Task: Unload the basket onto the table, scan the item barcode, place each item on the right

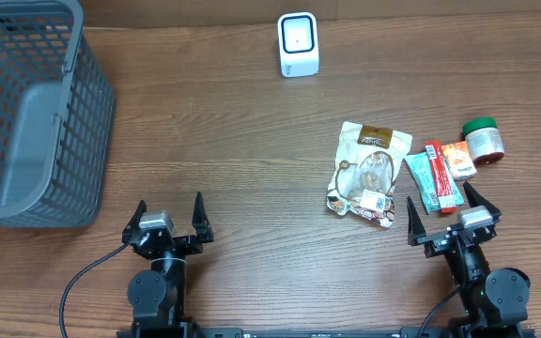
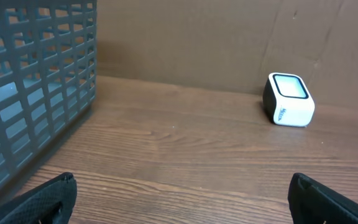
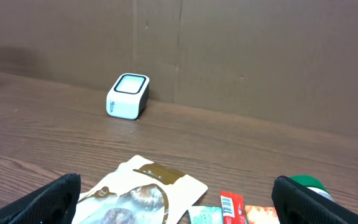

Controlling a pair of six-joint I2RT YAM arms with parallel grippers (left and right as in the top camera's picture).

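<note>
A white barcode scanner [image 1: 298, 44] stands at the table's far edge; it shows as well in the left wrist view [image 2: 288, 99] and the right wrist view [image 3: 128, 96]. The items lie at the right: a cream snack pouch [image 1: 368, 175] [image 3: 138, 196], a teal packet [image 1: 423, 183], a red packet [image 1: 442, 175], an orange packet [image 1: 458, 160] and a green-lidded jar [image 1: 483, 140]. My left gripper [image 1: 168, 218] [image 2: 182, 205] stands open over bare wood at the near left. My right gripper [image 1: 453, 207] [image 3: 176, 208] is open just in front of the items, touching none.
A large grey mesh basket [image 1: 28, 113] fills the far left corner, its wall close on the left in the left wrist view [image 2: 30, 87]. A brown cardboard wall [image 3: 241, 56] closes the back of the table.
</note>
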